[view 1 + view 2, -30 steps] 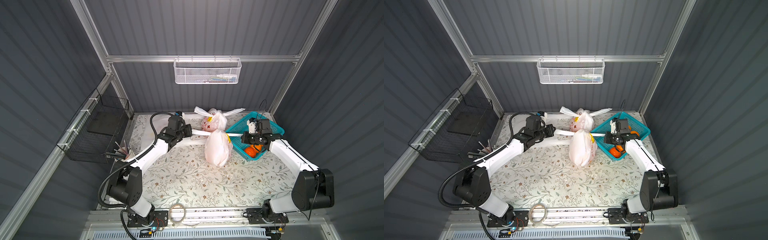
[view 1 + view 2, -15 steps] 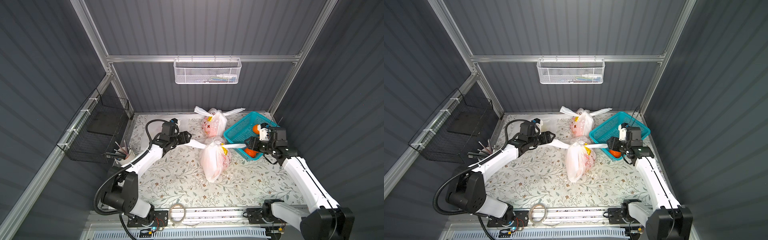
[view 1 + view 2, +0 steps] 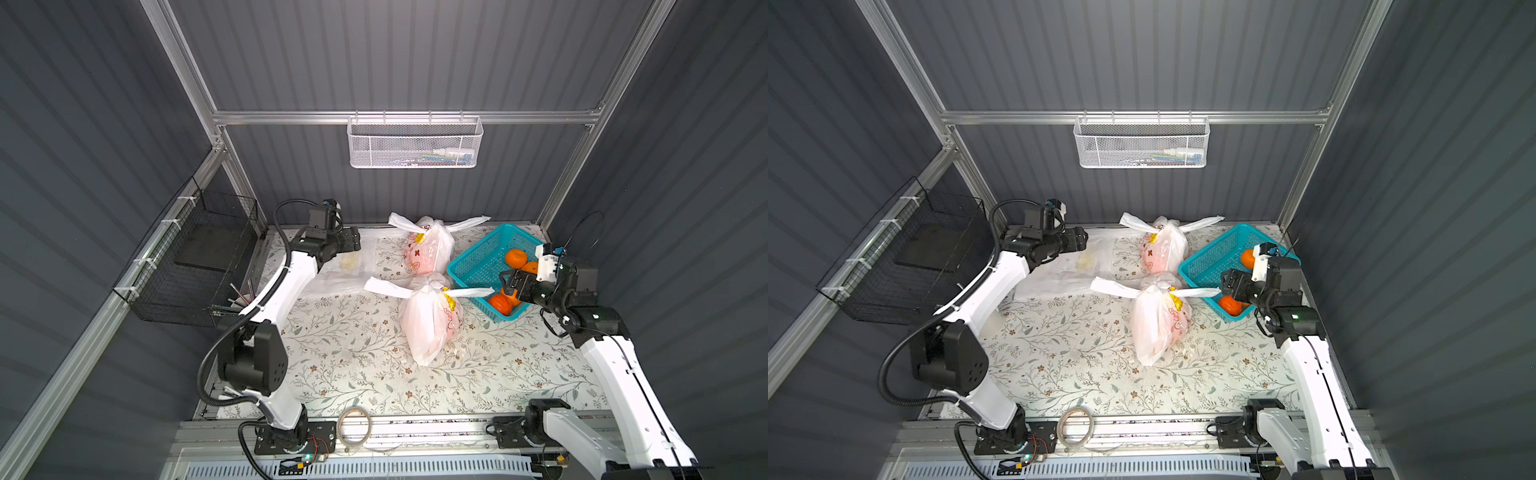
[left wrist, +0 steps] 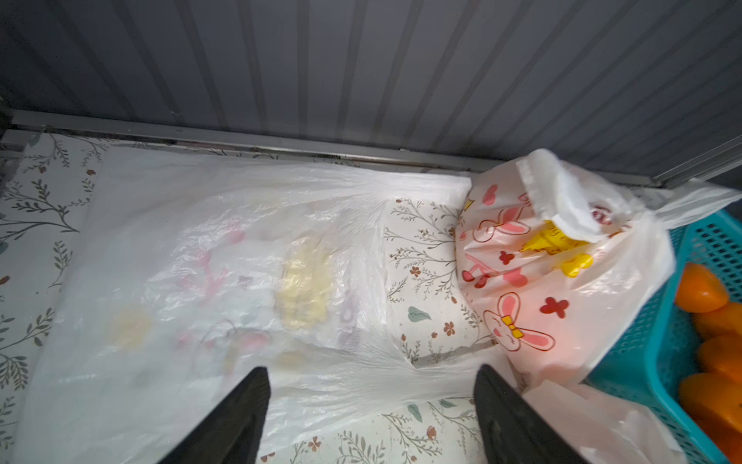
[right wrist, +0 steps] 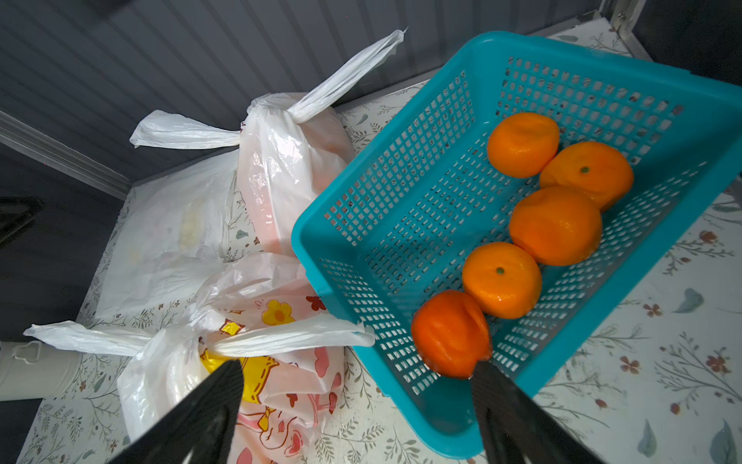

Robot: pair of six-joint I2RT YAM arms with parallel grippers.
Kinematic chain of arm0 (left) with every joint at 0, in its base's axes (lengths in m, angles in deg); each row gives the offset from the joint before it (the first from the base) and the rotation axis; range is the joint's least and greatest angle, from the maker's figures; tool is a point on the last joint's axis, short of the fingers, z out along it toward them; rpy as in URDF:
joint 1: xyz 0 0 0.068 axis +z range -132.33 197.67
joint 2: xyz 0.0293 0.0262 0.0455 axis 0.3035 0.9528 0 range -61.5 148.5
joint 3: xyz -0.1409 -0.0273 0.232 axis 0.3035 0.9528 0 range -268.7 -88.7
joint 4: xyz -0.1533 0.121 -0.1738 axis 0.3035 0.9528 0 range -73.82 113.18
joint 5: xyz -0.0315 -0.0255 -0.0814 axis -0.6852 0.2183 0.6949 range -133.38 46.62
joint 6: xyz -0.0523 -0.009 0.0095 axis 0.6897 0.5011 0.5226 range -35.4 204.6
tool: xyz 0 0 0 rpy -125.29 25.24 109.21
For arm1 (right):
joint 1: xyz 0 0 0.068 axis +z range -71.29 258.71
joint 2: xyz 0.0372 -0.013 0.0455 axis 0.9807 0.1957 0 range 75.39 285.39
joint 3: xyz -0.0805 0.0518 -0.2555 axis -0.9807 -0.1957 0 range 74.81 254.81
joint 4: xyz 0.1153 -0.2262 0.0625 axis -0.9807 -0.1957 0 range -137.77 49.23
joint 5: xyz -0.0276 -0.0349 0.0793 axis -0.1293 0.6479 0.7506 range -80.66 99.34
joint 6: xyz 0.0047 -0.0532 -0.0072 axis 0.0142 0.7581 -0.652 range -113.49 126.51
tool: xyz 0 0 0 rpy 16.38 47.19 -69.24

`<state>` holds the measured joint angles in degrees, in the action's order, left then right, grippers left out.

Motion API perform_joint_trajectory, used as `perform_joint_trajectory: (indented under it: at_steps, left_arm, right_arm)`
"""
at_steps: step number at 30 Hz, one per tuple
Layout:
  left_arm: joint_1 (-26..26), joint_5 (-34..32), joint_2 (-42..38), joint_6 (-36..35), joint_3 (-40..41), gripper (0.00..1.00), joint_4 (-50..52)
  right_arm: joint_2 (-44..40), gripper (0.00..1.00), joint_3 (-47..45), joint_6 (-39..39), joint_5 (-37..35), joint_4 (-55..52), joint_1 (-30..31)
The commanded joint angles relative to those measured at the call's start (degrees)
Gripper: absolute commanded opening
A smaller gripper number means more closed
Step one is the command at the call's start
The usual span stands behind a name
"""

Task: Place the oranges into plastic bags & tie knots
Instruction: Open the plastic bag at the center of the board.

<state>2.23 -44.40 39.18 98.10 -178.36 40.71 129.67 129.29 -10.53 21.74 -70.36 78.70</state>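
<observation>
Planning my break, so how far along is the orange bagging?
Done: the far bag and the near bag lie filled and knotted. In hand: nothing; the left end effector and right end effector are open and empty. Left: five oranges sit in the teal basket, and a flat empty bag lies near the left arm, unfilled and untied.

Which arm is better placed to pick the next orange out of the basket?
Right. The right gripper is open at the teal basket's edge, beside its five oranges. The left gripper, also open, hovers over the flat empty bag, left of both tied bags.
</observation>
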Motion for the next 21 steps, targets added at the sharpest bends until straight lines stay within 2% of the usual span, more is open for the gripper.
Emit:
perform_joint_trajectory:
  at_steps: [1,7,11,21]
  left_arm:
    - [-0.3,-2.3,7.5,-4.8,-4.4,0.81,7.1]
    - [-0.4,-1.5,20.6,-4.6,-13.3,0.81,8.7]
    - [-0.8,-1.8,27.3,-4.8,-18.3,0.79,8.8]
    - [-2.9,-5.8,37.9,-5.1,-30.0,0.79,10.3]
  right_arm:
    - [-0.5,0.92,-1.4,-0.4,-1.0,1.1,-0.5]
    - [-1.2,0.98,-2.7,-0.5,-0.8,1.9,-0.8]
    - [-1.4,0.99,-4.3,-0.9,1.7,3.9,-1.0]
    - [0.2,0.99,-5.5,-1.9,3.0,5.1,-1.5]
